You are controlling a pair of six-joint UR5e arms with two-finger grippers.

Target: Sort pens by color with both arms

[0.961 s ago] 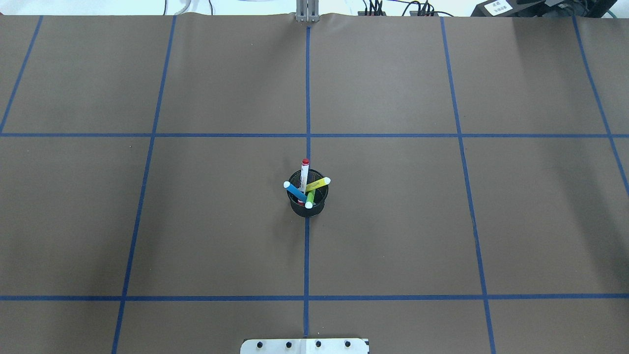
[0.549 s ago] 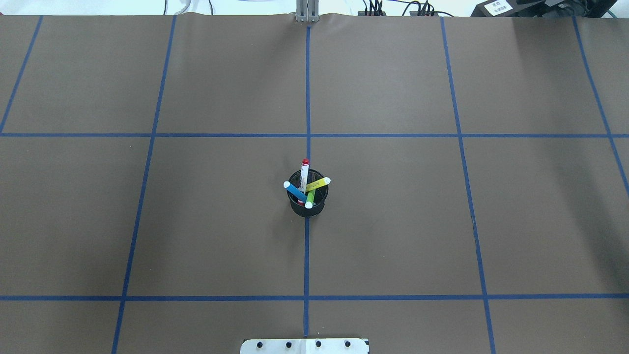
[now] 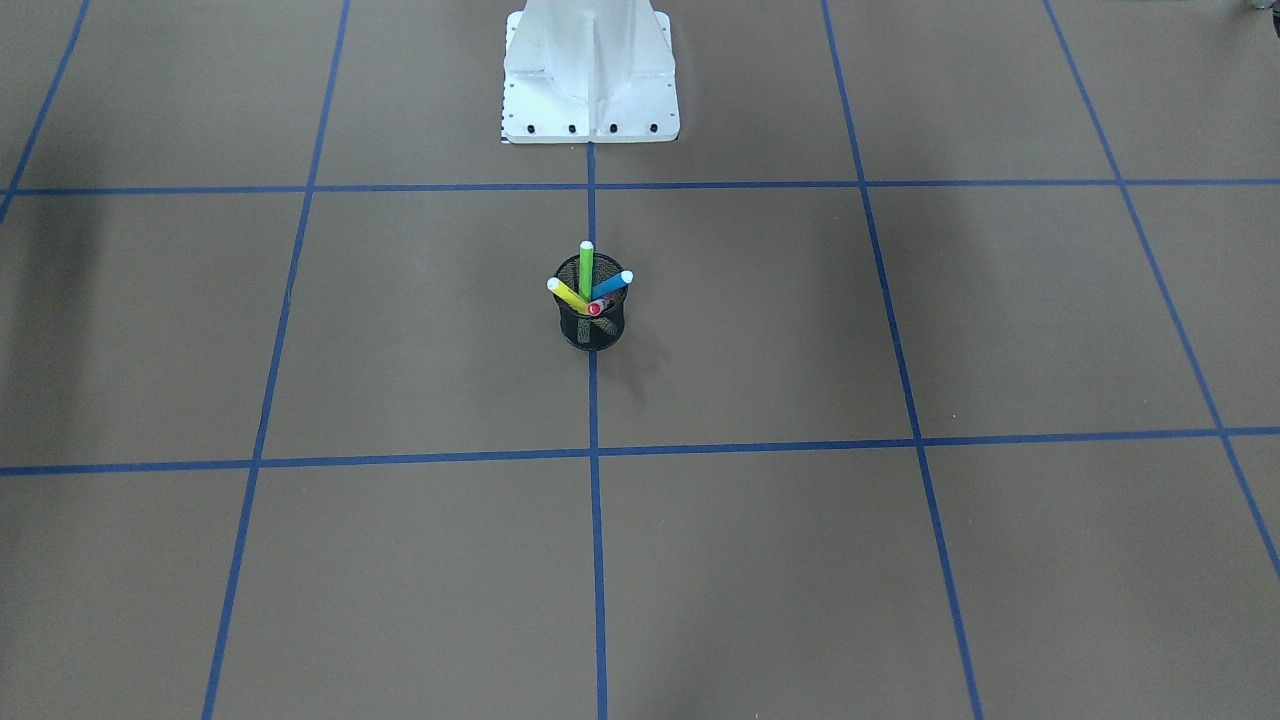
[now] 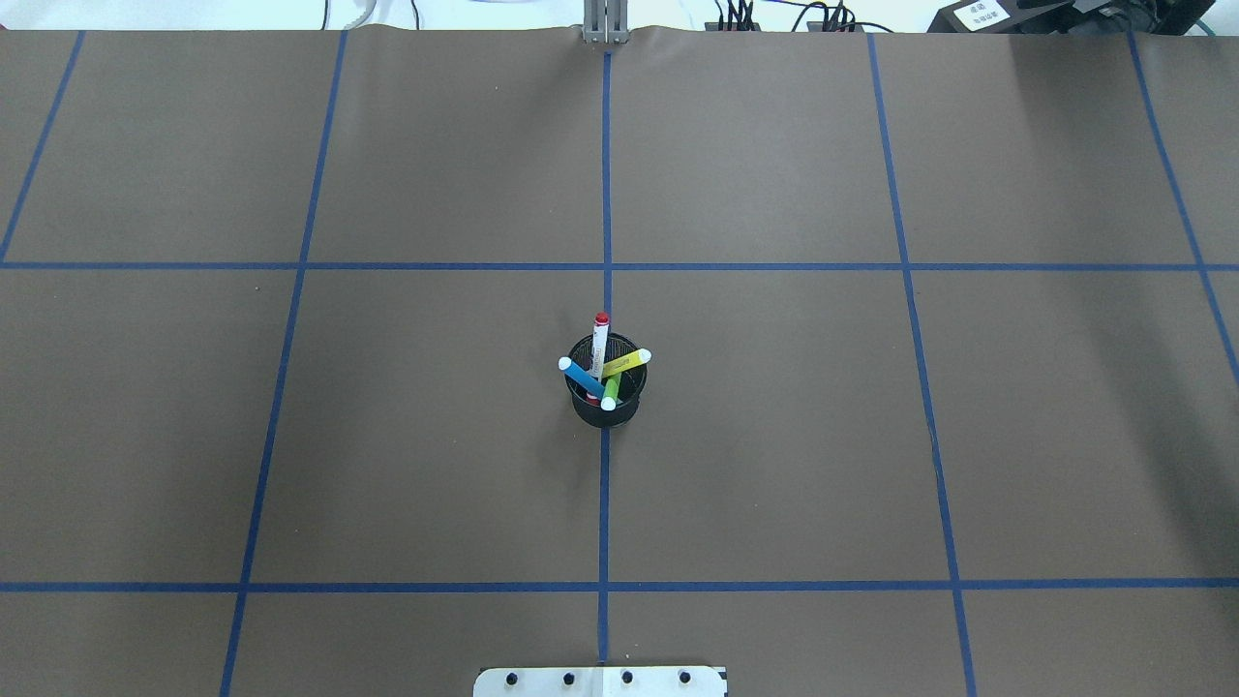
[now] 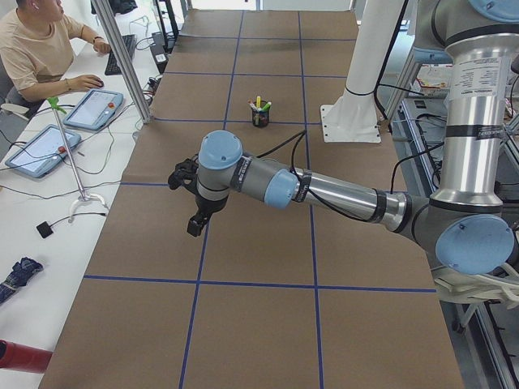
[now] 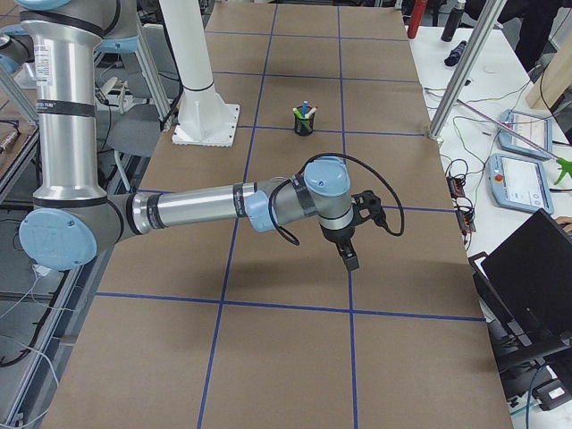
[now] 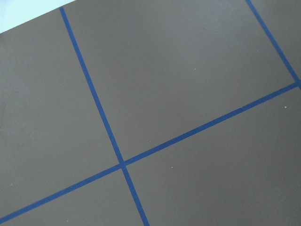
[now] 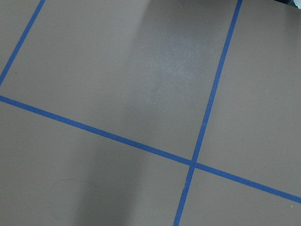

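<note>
— Nearest the robot?
— Showed a white pedestal base (image 3: 590, 70), smooth and flared, bolted onto the table (image 4: 387, 436) under matte brown paper gridded with blue tape lines (image 4: 604, 503). Showed the left gripper (image 5: 195, 224) and right gripper (image 6: 348, 259) hanging over bare paper towards opposite ends, well apart from the pens. Could not tell whether spread or pressed together.
— Next move?
— Judged nothing sorted yet. Best reached from above, one arm at a time, pinching a single protruding tip and lifting along the barrel, lest the light cup tip.
— Further out?
— Found a black mesh cup (image 4: 605, 413), round and upright on the centre line, holding the blue pen (image 4: 582, 375), yellow pen (image 4: 624, 363), lime green pen (image 4: 612, 389) and white-barrelled pen (image 4: 599, 347). Slim, smooth sticks, fanned outward and crossed inside.
— Farthest?
— Glimpsed black cables (image 4: 736, 14) beyond the table's edge.
</note>
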